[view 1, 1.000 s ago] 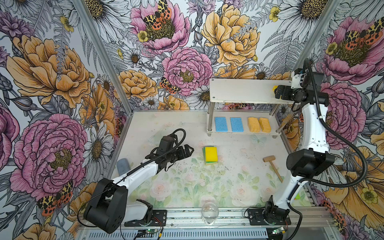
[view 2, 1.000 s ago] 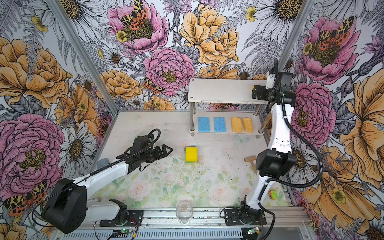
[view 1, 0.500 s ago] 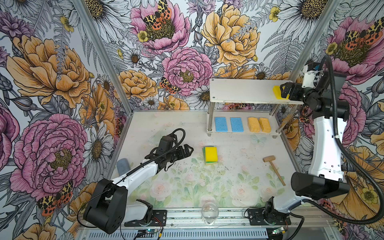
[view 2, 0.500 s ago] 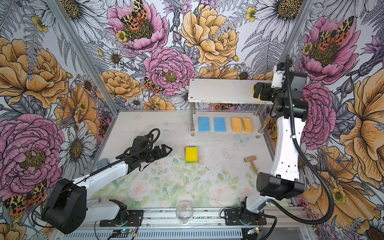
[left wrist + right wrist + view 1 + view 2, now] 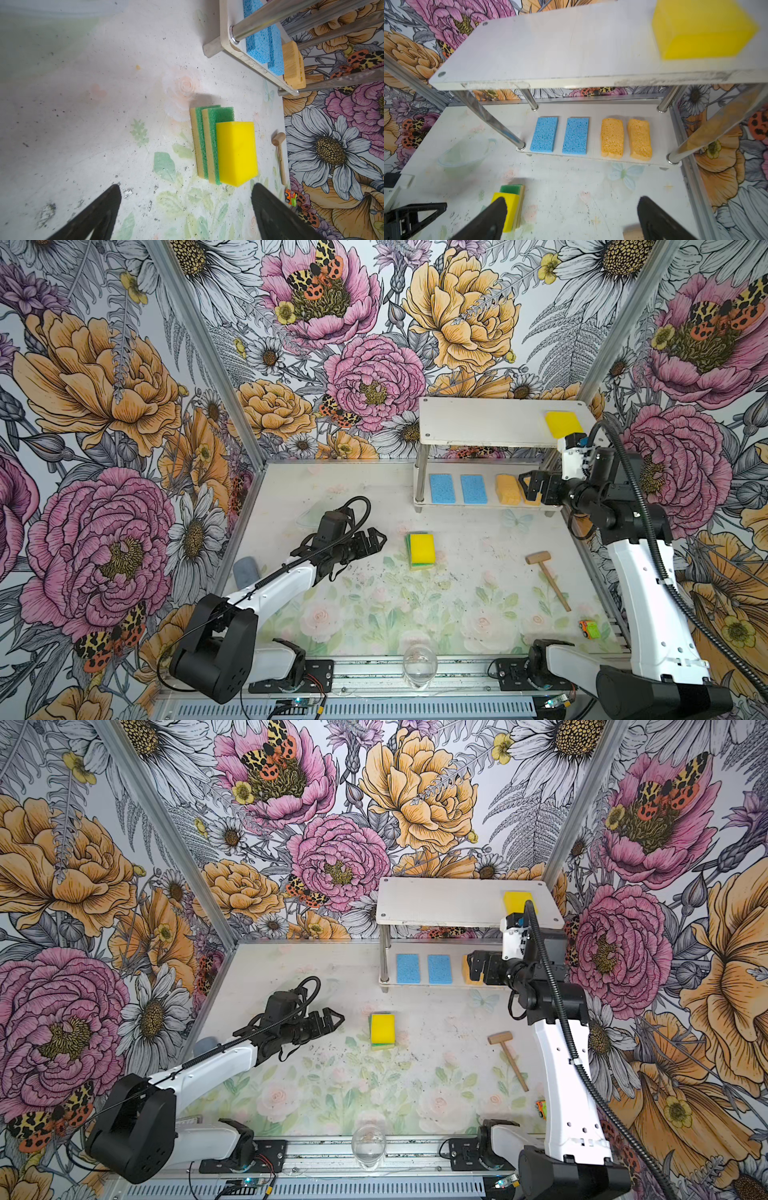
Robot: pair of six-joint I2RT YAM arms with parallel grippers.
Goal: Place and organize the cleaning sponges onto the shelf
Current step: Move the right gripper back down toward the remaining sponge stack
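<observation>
Clear drinking glass (image 5: pixel 419 666) at middle of the bench's (image 5: pixel 478 539) front edge. Small orange-green toy car (image 5: pixel 589 629) by front right corner, wooden mallet (image 5: pixel 547 578) behind it near right edge. Left hand (image 5: pixel 376 541) low over mid-bench, jaws spread wide, empty, facing a sponge stack close by. Stack: thick bright yellow sponge (image 5: pixel 422 548) on top of two green-topped yellow-based sponges (image 5: pixel 221 115), staggered. Grey-blue cylinder (image 5: pixel 246 571) at left edge. Two-tier white-board shelf with shiny metal posts (image 5: pixel 478 423) in far right corner. Lower board, left to right: two flat blue sponges (image 5: pixel 441 488), then two porous orange-yellow sponges (image 5: pixel 612 137), in a neat row. Right hand (image 5: pixel 527 489) in front of lower board's right end, jaws wide apart, holding nothing; it hides part of the rightmost orange-yellow one in both top views. Second bright yellow sponge (image 5: pixel 563 424) lies at top board's right end, clear of the hand.
</observation>
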